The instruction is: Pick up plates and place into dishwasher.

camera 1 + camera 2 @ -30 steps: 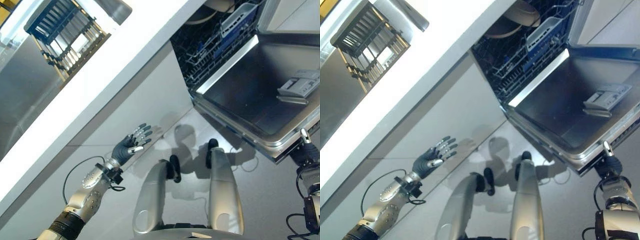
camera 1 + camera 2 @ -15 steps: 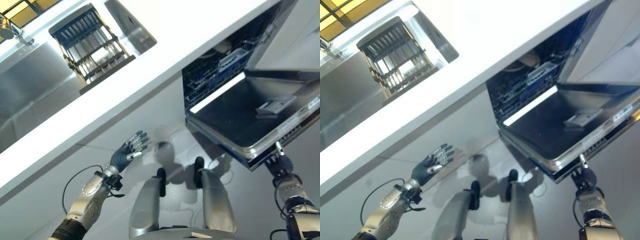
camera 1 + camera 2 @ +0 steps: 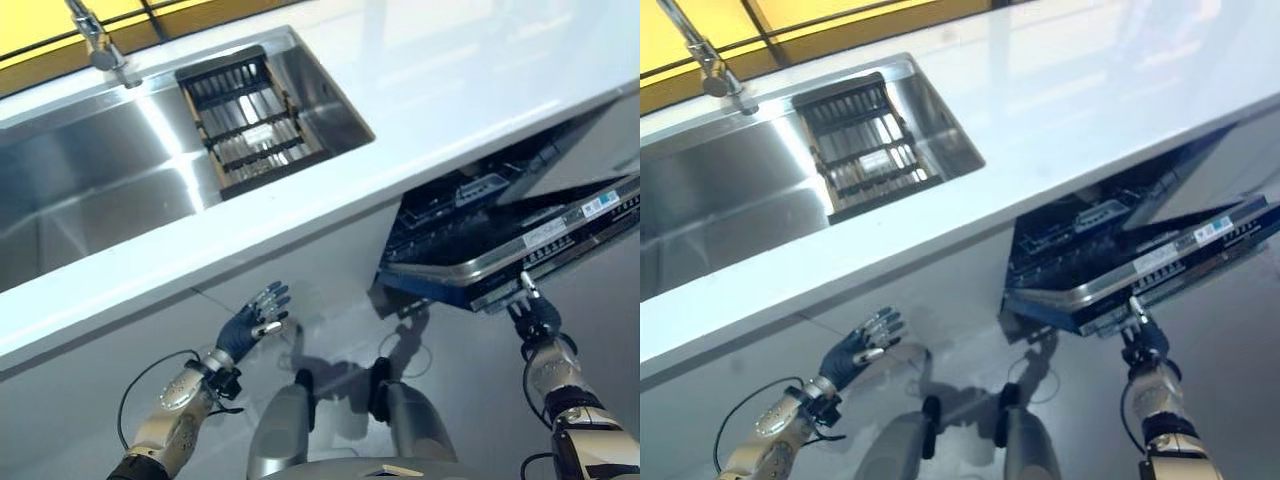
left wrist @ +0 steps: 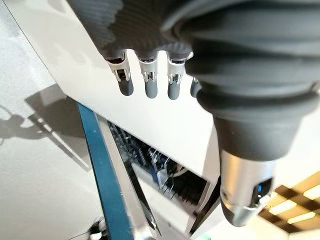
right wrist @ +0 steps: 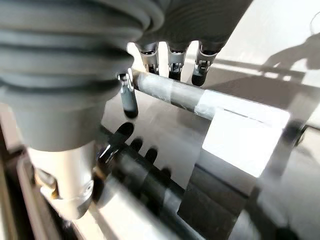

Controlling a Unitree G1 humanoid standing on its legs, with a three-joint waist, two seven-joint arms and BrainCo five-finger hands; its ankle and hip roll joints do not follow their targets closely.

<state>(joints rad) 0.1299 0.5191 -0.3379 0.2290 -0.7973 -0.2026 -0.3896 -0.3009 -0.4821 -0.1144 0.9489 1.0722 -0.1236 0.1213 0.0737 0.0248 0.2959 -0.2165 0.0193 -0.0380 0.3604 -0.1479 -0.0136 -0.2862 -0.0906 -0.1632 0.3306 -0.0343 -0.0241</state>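
Right wrist view has the right hand (image 5: 165,35) open against the dishwasher door's handle bar (image 5: 200,100), pushing it up. Dishwasher door (image 3: 520,255) hangs partly raised at right. Left hand (image 3: 255,318) hovers released, fingers spread, below the counter (image 3: 400,120); no plates visible.

You face a white kitchen counter (image 3: 420,120) with a steel sink (image 3: 90,190) set into it; a dark rack (image 3: 250,125) sits in the sink's end and a tap (image 3: 95,35) stands behind. Yellow-lit panels (image 3: 840,12) run beyond. Pale grey floor (image 3: 330,310) lies below.
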